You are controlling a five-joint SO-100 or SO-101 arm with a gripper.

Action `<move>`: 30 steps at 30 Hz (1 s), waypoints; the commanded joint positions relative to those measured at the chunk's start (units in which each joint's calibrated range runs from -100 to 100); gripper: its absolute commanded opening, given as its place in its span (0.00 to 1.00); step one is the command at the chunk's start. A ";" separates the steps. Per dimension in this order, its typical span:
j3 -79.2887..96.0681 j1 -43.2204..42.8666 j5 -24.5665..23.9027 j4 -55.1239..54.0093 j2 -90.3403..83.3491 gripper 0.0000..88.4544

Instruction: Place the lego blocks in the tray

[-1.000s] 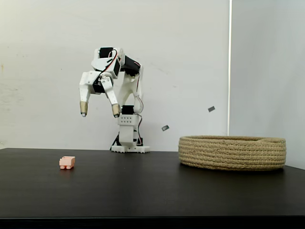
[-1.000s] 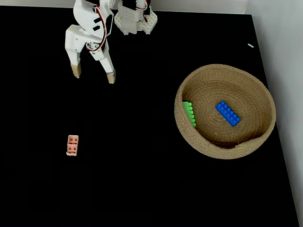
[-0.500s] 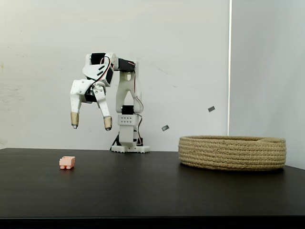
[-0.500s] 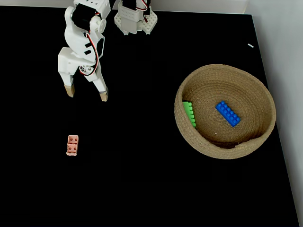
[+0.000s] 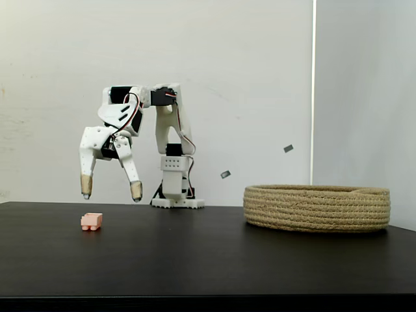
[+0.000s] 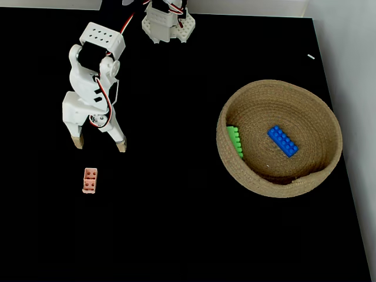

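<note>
Gripper (image 6: 98, 141) hangs wide open and empty above the table (image 6: 176, 235), near the pink brick (image 6: 90, 180) lying there. Green (image 6: 235, 141) and blue (image 6: 283, 141) bricks lie inside the tray (image 6: 320, 114).

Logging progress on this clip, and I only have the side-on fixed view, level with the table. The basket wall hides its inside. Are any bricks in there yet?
Observer: Yes. The fixed view from above shows a blue brick lying on the floor of the tray.
Operator: Just that one?
Observer: No, a green brick lies against the inner wall, on the side nearer the arm.
Operator: I see a pink brick on the table. Is the gripper over it?
Observer: Not quite. From above, the open gripper sits short of the pink brick, toward the arm's base, with bare table between them.
</note>
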 commanded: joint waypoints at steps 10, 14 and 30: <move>-15.47 0.42 0.34 -3.51 8.92 0.38; -17.84 0.26 0.34 -4.51 10.47 0.37; -23.40 -0.24 -0.83 -6.51 17.01 0.33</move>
